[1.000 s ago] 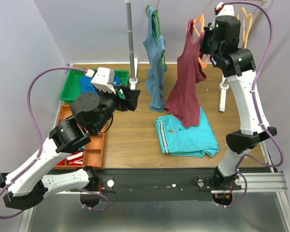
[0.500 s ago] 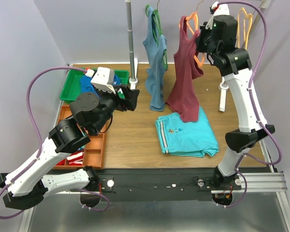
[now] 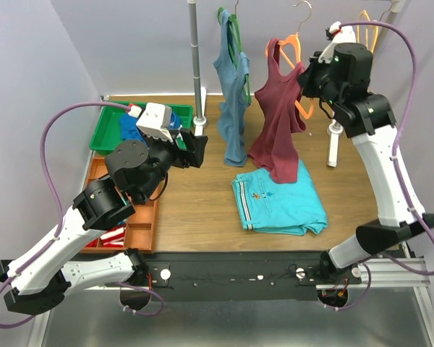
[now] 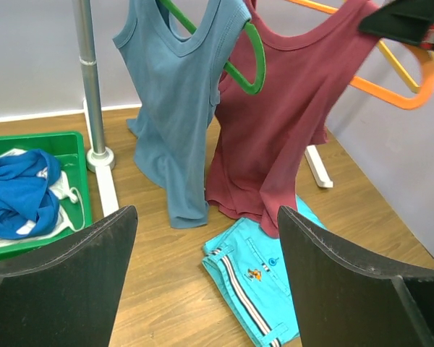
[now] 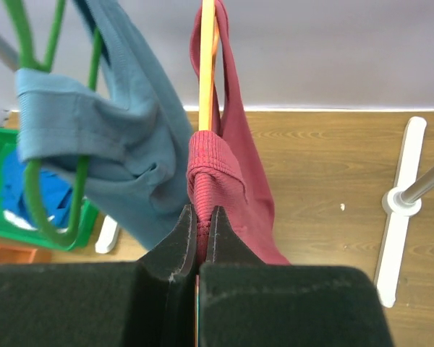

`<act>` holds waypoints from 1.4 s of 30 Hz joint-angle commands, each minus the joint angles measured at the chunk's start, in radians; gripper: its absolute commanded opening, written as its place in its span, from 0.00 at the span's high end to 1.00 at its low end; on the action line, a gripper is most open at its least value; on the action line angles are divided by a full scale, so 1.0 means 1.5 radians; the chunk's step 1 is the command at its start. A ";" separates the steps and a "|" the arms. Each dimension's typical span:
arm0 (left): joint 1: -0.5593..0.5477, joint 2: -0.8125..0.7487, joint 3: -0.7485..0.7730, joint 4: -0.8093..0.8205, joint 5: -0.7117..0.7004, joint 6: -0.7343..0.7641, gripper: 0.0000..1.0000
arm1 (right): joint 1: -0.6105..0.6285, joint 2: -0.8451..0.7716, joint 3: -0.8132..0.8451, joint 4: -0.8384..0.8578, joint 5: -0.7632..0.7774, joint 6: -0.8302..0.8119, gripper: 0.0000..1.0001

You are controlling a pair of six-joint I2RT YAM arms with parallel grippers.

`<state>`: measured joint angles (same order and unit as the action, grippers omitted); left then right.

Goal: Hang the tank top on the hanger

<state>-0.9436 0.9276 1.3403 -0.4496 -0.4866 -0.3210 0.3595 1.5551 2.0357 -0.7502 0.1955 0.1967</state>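
Right end effector (image 5: 201,220) clamped on the tank top's strap; soft, light cloth probably slips, so hold its ribbed strap.

Top camera looks down from behind; both wrist cameras face the maroon sleeveless fabric tank top (image 4: 275,130), left distant, right close.

Maroon tank top (image 3: 278,126) up on the bright orange hanger (image 5: 207,72).
Strap bunched over the hanger's shoulder, body hanging straight down, hem low.
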 commanded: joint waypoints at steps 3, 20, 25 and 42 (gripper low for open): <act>0.001 -0.005 -0.012 0.011 -0.007 0.000 0.13 | -0.002 -0.089 -0.069 0.058 -0.053 0.025 0.99; 0.001 0.013 -0.012 0.014 -0.009 0.000 0.13 | -0.002 0.018 0.082 0.072 0.014 0.048 0.99; 0.001 0.014 -0.008 0.013 -0.013 0.004 0.13 | -0.002 0.047 0.115 0.079 0.023 0.053 0.99; 0.003 0.017 -0.013 0.018 -0.015 0.007 0.13 | 0.014 0.116 0.139 0.094 0.025 0.053 0.99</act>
<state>-0.9436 0.9539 1.3281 -0.4458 -0.4866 -0.3210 0.3611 1.6947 2.2044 -0.6941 0.2161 0.2707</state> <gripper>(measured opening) 0.867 0.050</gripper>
